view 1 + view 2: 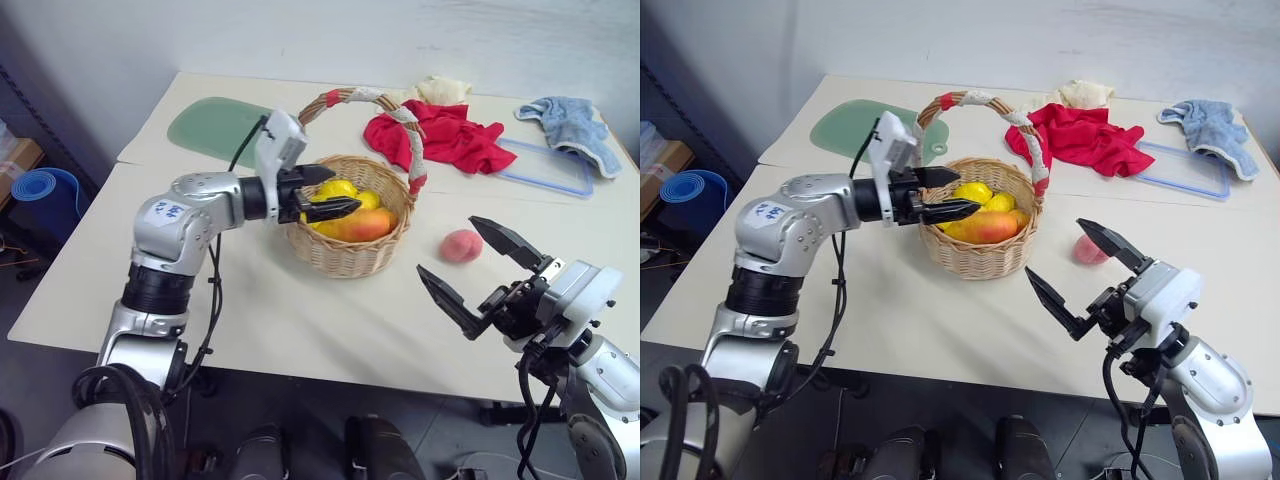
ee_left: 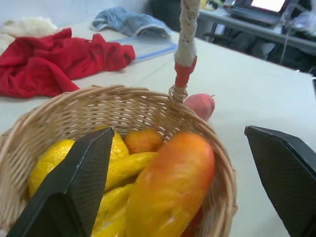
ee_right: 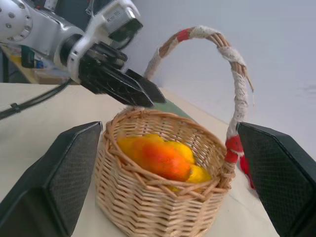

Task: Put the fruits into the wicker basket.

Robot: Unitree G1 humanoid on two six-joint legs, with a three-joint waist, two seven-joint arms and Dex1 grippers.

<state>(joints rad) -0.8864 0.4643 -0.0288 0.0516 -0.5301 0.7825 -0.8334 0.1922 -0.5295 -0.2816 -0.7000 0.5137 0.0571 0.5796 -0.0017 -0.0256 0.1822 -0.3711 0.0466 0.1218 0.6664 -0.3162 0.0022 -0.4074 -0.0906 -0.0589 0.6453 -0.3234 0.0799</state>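
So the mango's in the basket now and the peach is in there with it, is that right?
Not quite. The mango is in the basket, but the peach lies on the table beside the basket, outside it, as the left eye view shows.

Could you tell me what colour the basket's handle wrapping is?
White with red patches on the handle; clearest in the right wrist view.
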